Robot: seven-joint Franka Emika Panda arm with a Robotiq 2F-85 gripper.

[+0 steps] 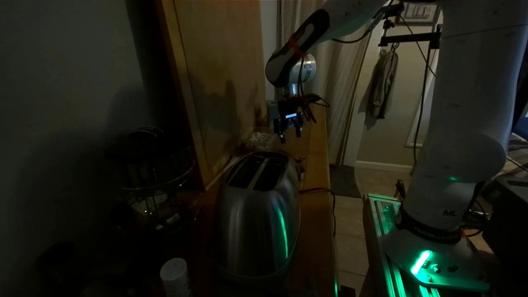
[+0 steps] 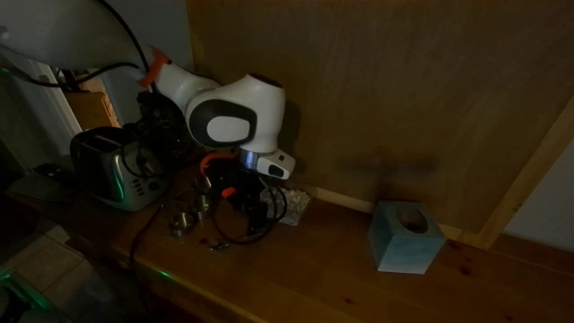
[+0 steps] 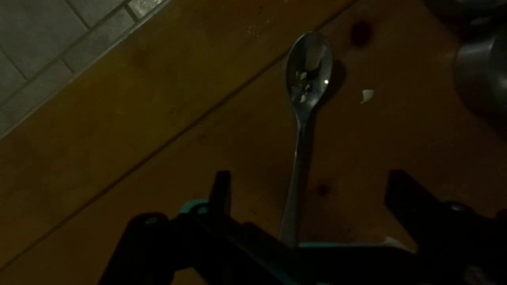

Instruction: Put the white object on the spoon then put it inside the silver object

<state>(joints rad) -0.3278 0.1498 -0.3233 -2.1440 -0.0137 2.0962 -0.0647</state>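
While my pincer (image 3: pixel 309 174) hangs over the wooden top (image 3: pixel 158 190), its fingers (image 3: pixel 221 190) stand spread wide and I have hold of nothing. Between them, untouched, runs the handle of the spoon (image 3: pixel 300 132), which lies on the wood; its bowl, at the end away from me, carries a few small pale bits (image 3: pixel 303 87). To the right of the bowl, near it in the wrist view, lies a white flake (image 3: pixel 367 95). Farther right, cut off by the edge of that view, stand rounded metal vessels (image 3: pixel 483 75).

Just right of my wrist, in an exterior view, a clear packet (image 2: pixel 296 204) of pale pieces lies by the wooden panel (image 2: pixel 381 112). Well apart to the left stands the steel toaster (image 2: pixel 121 175), upright, a green gleam on its side in both exterior views. Far to the right sits a pale blue box (image 2: pixel 406 242) with an oval opening. On the toaster's left, in an exterior view, stands a white tub (image 1: pixel 175 274). Farthest off hang a pale curtain (image 1: pixel 348 86) and a cloth (image 1: pixel 383 86).
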